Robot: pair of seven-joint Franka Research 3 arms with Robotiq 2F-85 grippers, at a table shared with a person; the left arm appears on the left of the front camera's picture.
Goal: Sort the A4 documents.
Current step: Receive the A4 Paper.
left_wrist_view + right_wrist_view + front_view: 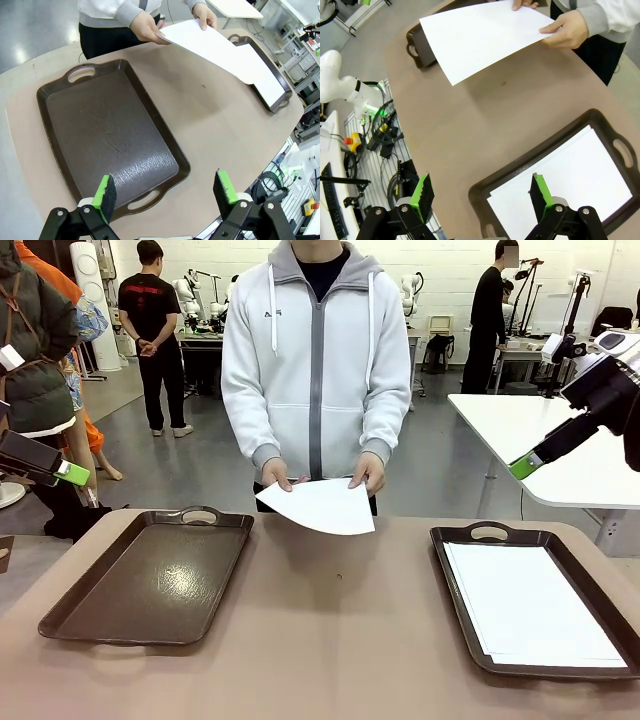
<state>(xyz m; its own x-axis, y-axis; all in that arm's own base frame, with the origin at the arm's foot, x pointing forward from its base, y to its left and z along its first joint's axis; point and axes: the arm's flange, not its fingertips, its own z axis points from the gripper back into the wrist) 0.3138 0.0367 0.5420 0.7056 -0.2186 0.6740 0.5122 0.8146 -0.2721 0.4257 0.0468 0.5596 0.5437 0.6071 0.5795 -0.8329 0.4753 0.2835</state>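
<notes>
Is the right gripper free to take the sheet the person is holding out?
Probably yes: the right gripper is open, and the sheet juts over bare table, both hands at its far edge.

Black hand (167, 193), green pads (106, 193), seemingly rubber.

1. The left gripper (166, 192) hangs raised above the table, jaws spread wide and gripping nothing; its green pads (105, 193) face each other across the gap.
2. In the front view the left gripper (66, 473) shows at the picture's left edge, lifted off the table and pointing inward.
3. The right gripper (482, 197) is likewise raised, jaws wide apart and bare, looking down from above.
4. In the front view the right gripper (524, 464) enters from the right edge, angled down and inward, held well above the table.
5. The person's hands (282, 475) are held forward at waist height, fingers pinched, one at each side.
</notes>
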